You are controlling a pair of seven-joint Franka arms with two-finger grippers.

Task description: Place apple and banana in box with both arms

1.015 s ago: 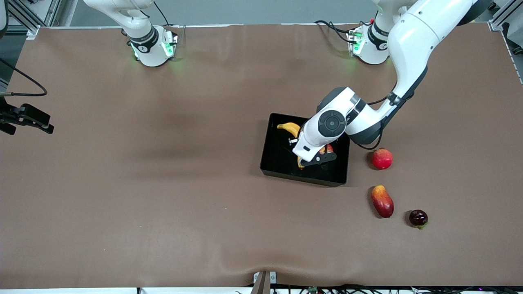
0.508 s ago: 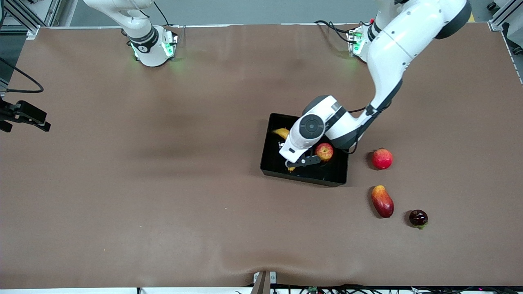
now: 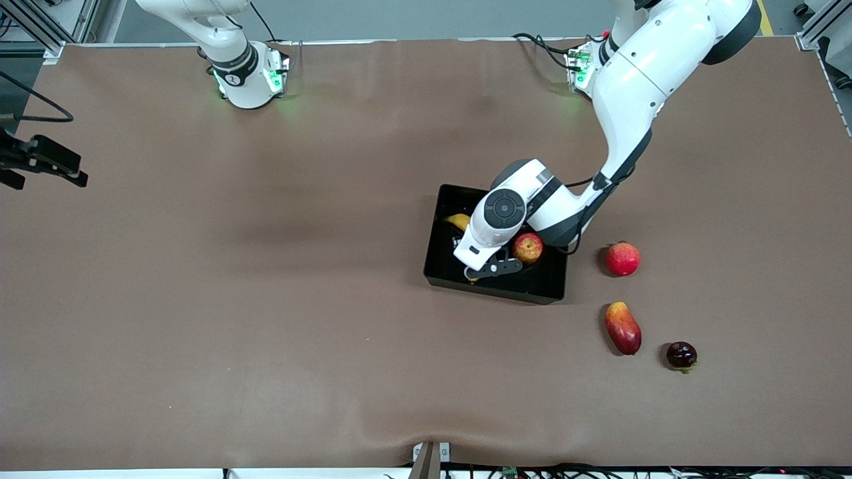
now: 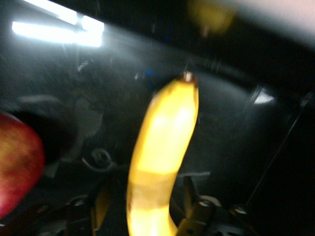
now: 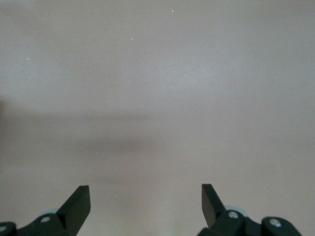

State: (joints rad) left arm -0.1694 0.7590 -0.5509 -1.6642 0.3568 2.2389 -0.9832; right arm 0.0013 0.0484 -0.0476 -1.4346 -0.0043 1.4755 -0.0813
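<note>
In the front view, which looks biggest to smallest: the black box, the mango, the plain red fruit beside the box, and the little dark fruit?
1. The box, by far.
2. The mango, the longest of the three fruits.
3. The plain red fruit, round and shorter than the mango.
4. The dark fruit, smallest.

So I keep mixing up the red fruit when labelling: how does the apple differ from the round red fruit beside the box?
The apple is red with yellow streaky patches; the round red fruit is evenly red. The apple lies in the box next to the banana, under the left gripper; the round red fruit sits on the table outside the box, toward the left arm's end. Both are small and round.
</note>
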